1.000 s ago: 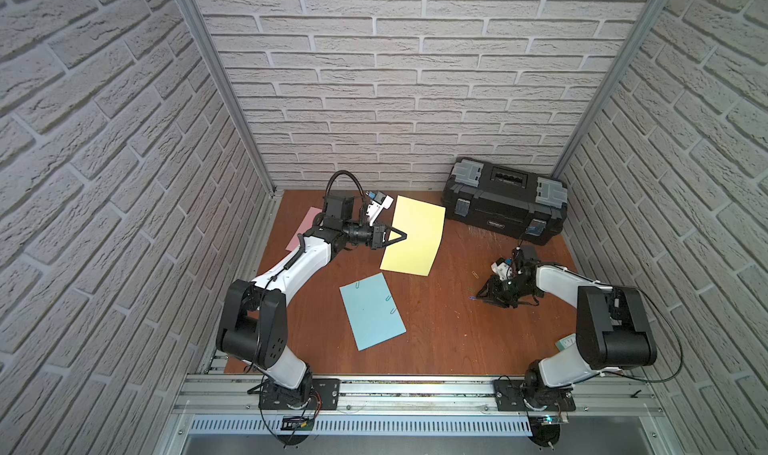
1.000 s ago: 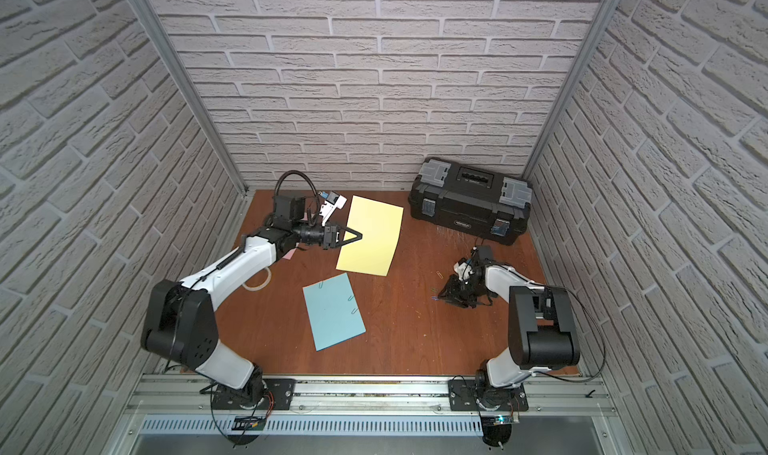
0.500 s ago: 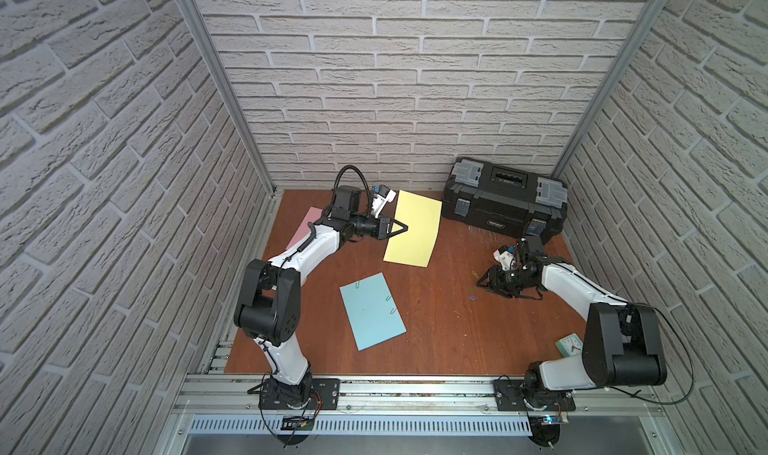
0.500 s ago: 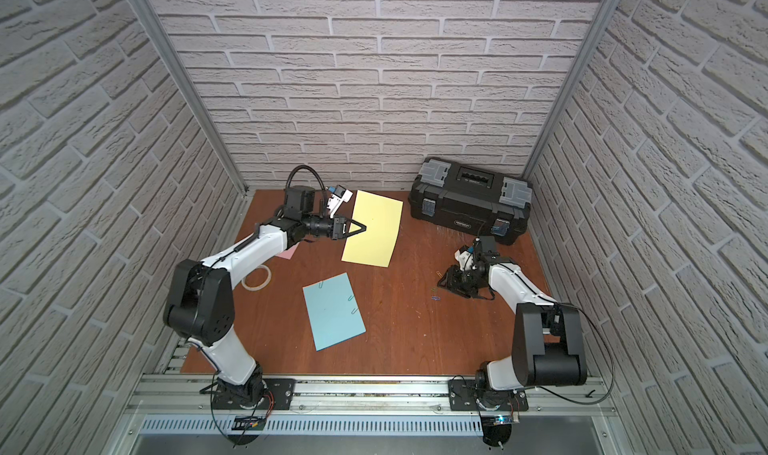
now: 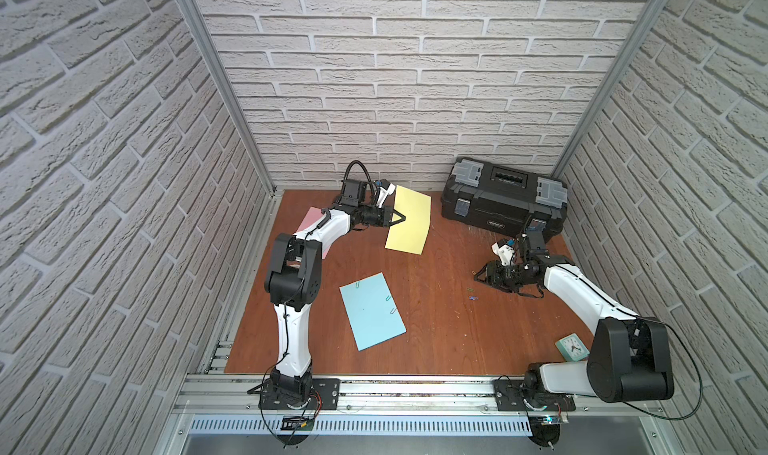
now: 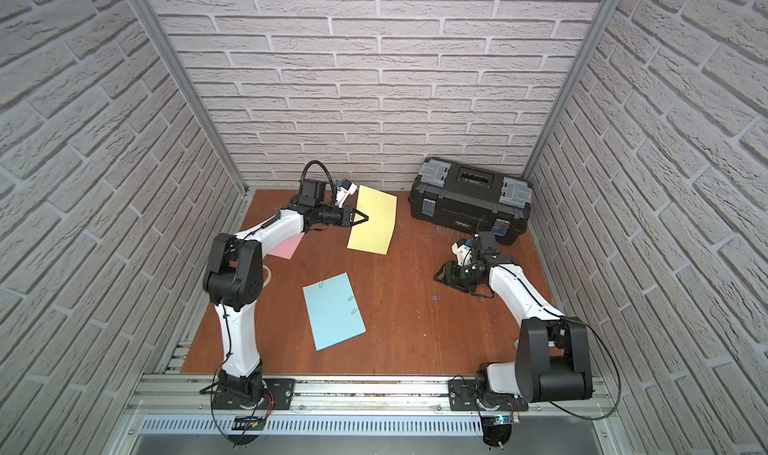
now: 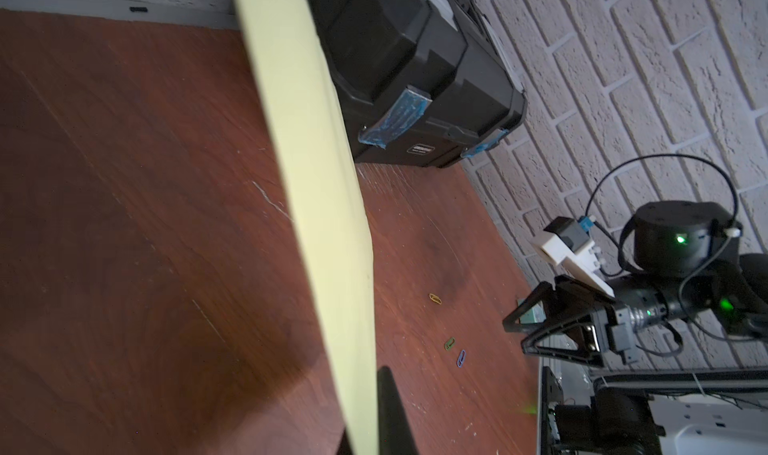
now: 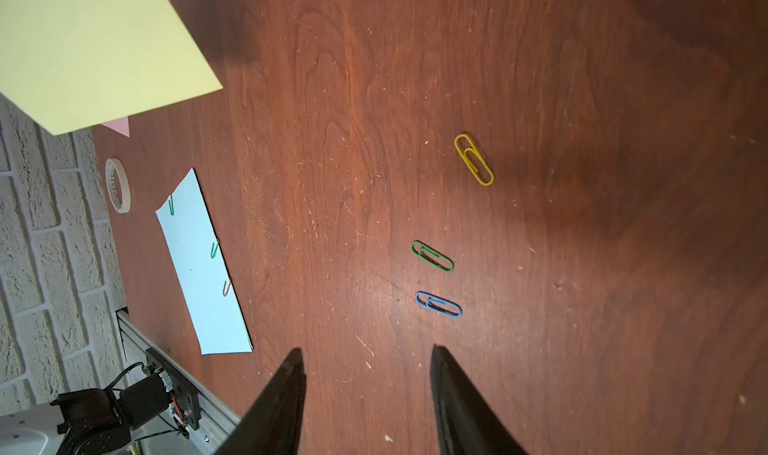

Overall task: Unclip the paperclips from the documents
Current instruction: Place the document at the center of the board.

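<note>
Three documents (image 5: 372,309), three loose paperclips (image 8: 432,256), three on blue sheet (image 8: 199,299)

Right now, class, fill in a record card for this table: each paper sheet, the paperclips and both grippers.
Left gripper: shut on the yellow paper sheet at its edge, sheet raised
Right gripper: open, empty, above the wooden table
Loose wire paperclips: one yellow, one green, one blue, on the table near the right gripper
Light blue paper sheet: flat, three clips on its edges: green, green, orange
Pink paper sheet: partly under the left arm, no clip visible
</note>
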